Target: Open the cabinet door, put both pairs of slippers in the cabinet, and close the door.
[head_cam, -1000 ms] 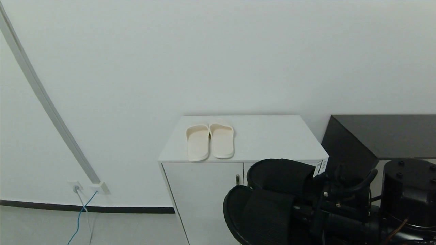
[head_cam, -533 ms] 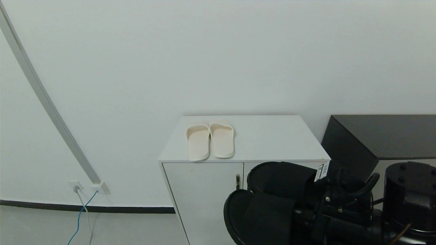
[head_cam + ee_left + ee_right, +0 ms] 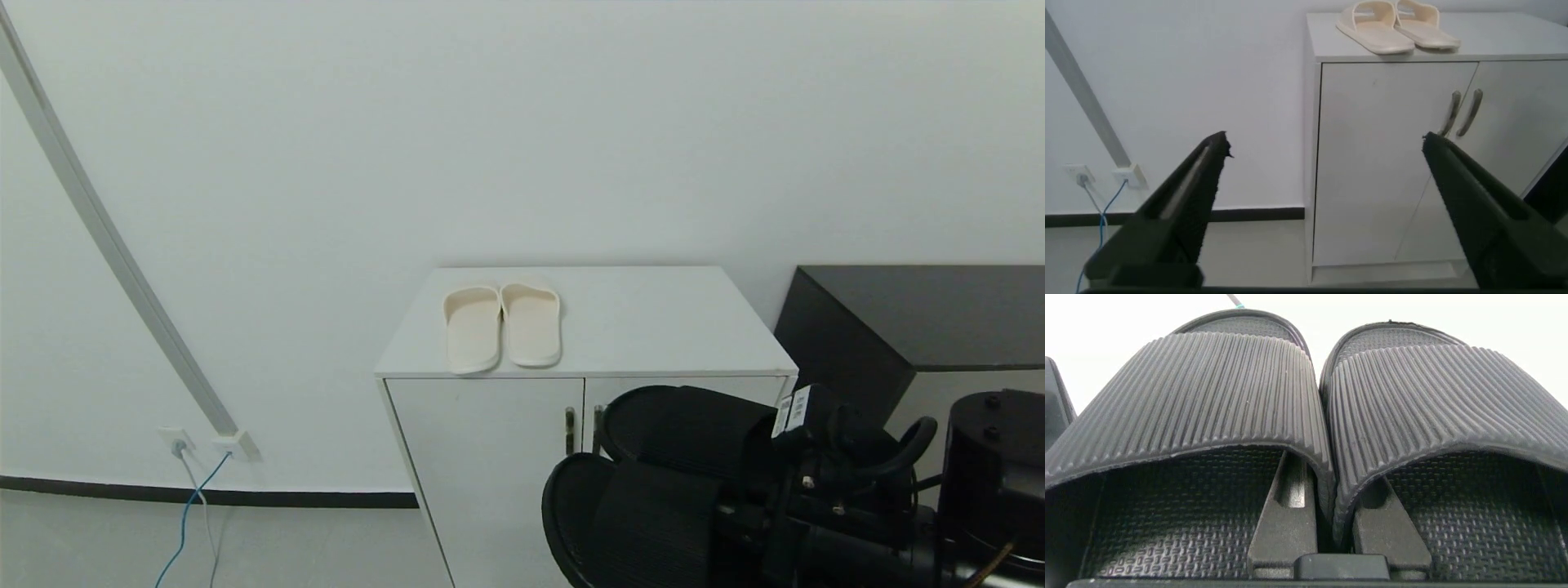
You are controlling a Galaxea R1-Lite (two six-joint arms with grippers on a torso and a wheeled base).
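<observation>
Our left gripper stands wide apart before the shut cabinet; white slippers lie on its top (left half). Our right gripper clamps the black slippers, still in front of the doors; the head camera has shifted.

Matt rubber, plastic and laminate surfaces
The black slippers are seen as ribbed rubber straps over a diamond-textured footbed; the cream slippers are smooth and matt; the cabinet is faced in smooth white laminate, its handles in dull metal.
</observation>
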